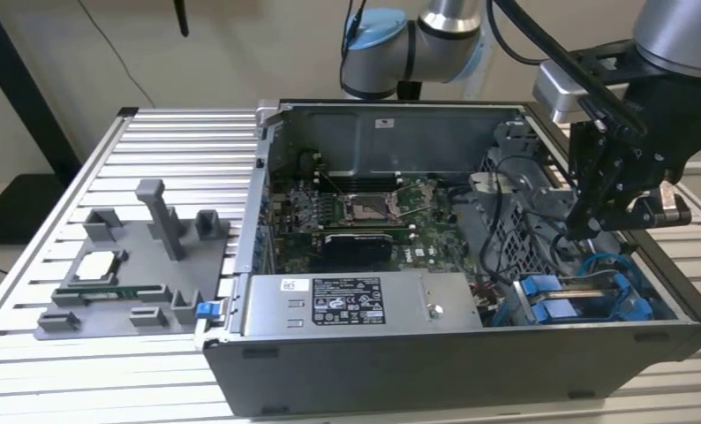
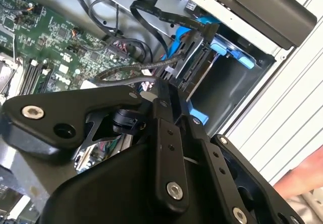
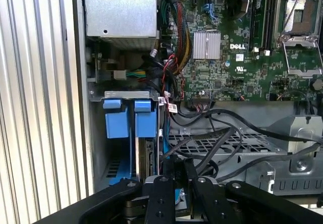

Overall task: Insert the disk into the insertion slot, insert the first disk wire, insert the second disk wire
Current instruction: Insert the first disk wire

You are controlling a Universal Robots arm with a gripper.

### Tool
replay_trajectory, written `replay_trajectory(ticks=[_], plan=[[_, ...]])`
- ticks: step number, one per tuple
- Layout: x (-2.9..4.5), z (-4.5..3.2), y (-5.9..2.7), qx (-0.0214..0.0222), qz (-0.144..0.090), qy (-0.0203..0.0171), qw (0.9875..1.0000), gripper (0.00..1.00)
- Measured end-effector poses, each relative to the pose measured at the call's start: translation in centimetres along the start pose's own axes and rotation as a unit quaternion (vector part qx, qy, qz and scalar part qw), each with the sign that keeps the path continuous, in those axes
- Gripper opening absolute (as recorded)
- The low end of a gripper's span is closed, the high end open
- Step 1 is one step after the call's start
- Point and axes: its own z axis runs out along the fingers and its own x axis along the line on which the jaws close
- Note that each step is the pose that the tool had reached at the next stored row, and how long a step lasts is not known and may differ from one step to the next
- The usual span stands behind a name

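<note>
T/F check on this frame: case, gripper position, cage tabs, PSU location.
1. The case lies open on a slatted table. True.
2. The gripper hangs above the drive cage at the exterior view's right. True.
3. The cage's tabs are red. False: they are blue.
4. The power supply sits on the grey fixture. False: it sits inside the case, along its near wall.

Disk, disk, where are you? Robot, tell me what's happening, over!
Gripper low, close by the disk. It sits in the insertion slot. Black cables bunched right beside it. Over.
</note>
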Motion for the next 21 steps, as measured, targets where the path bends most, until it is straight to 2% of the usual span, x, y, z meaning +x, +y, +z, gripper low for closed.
replay_trajectory(ticks=[7,12,15,19,21], plan=[[0.07,0.04,-0.05,0.0,0.0,0.0002,1.0,0.0],[0.73,0.22,-0.44,-0.0015,0.0,-0.0009,1.0,0.0],[1.04,0.49,-0.94,-0.0067,0.001,-0.0014,1.0,0.0],[1.06,0.84,-1.12,-0.008,0.001,-0.0007,1.0,0.0],[1.08,1.02,-1.53,-0.0136,0.001,-0.0004,0.9999,0.0]])
